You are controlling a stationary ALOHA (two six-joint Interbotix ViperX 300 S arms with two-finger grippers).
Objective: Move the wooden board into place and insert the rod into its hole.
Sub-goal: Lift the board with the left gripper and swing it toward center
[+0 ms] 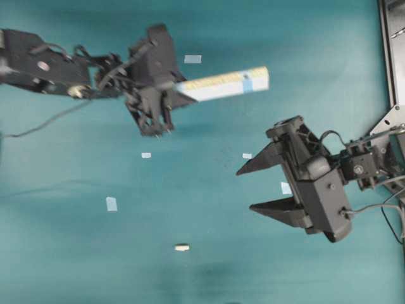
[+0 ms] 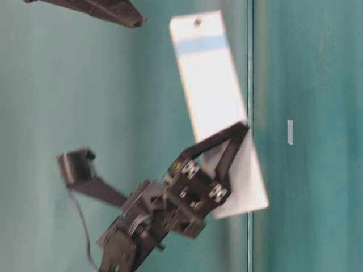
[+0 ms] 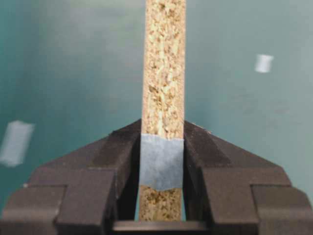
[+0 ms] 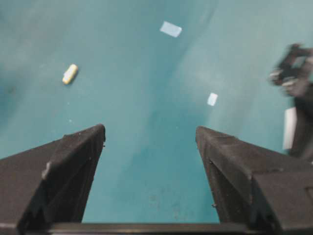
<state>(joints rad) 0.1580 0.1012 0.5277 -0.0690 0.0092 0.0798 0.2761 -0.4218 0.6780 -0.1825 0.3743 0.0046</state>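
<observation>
The rod (image 1: pixel 182 247) lies on the table, down-left of the wide-open, empty right gripper (image 1: pixel 259 189), the nearer one; the left gripper (image 3: pixel 161 147) clamps the board (image 1: pixel 223 83)

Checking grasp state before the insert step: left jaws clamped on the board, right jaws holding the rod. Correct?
Not quite. The right gripper is open and empty; the rod lies on the table, as the right wrist view shows. The left gripper is indeed clamped on the wooden board.

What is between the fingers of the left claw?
The board, edge-on, clamped by the left claw over a blue tape patch. Its hole is not seen in that wrist view.
</observation>
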